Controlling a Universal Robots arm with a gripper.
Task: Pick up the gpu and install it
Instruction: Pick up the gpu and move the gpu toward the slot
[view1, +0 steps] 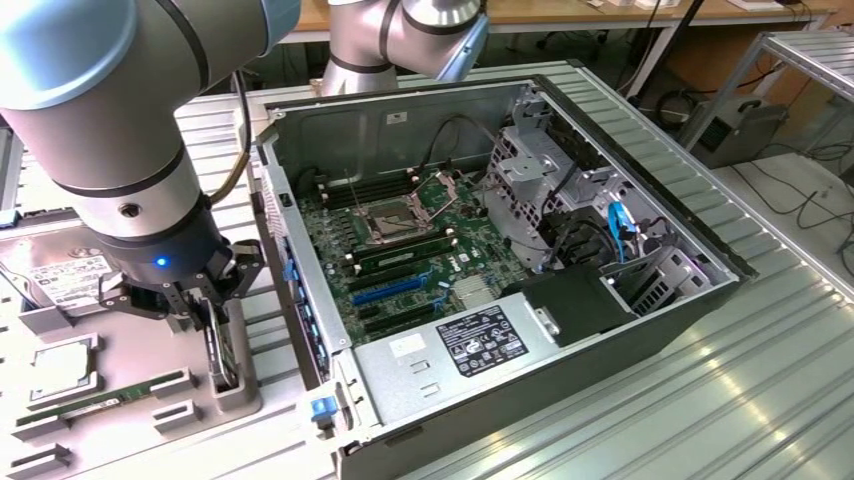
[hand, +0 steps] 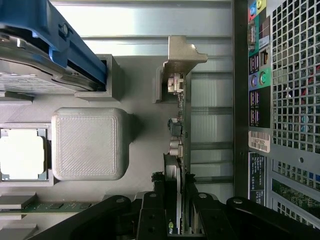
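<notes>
Your gripper (view1: 210, 318) sits low over the grey parts tray (view1: 120, 440), at the exterior view's left of the open computer case (view1: 667, 215). Its 2 fingers (hand: 150, 217) are drawn narrow around the gpu (hand: 183, 125), 1 on each face of the card, so you have it pinched between them. The gpu stands on edge, upright, in its grey holder (view1: 240, 392), and its lower edge is down in that holder's slot. In the wrist view you see the card edge-on, with its silvery bracket (hand: 182, 56) at the far end from the fingers and the case's perforated rear panel (hand: 295, 100) just beside it.

On the same tray, near your gripper, lie the hard drive (view1: 60, 272) in its blue carrier (hand: 50, 35), a processor (view1: 60, 367) in a square pocket, and the green memory stick (view1: 96, 403).

Inside the case, the motherboard (view1: 400, 250) lies exposed, with its blue expansion slots (view1: 390, 291) beside the power supply (view1: 461, 345).
</notes>
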